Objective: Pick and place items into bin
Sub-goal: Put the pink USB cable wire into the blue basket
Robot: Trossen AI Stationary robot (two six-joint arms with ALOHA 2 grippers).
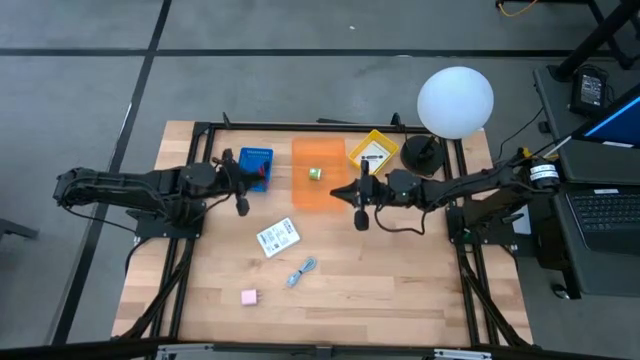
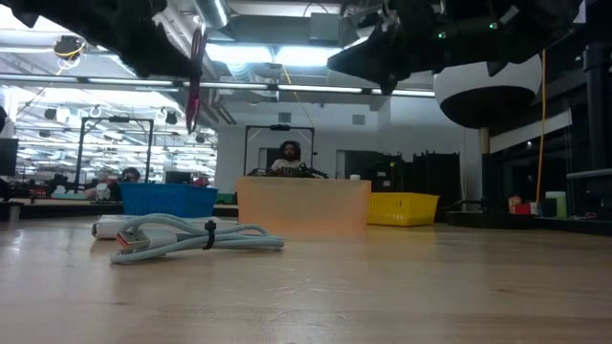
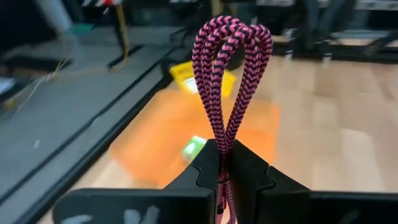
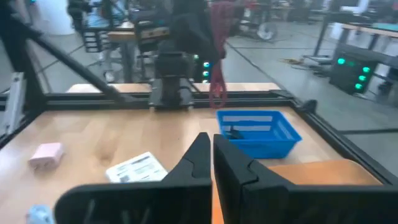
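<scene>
Left gripper jaws clamped on dark-red cord, lifted clear for blue bin. Right gripper jaws shut, empty, beside orange bin.

The light wooden tabletop sits inside a black frame. Toward 12 o'clock stands a row of three bins: a blue bin at 11, an orange bin in the middle, and a yellow bin at 1. Beside the yellow bin stands a white globe lamp on a dark base. Near the centre lies a white printed packet, a light-blue cable just toward 6 from it, and a pink cube at 7.
</scene>
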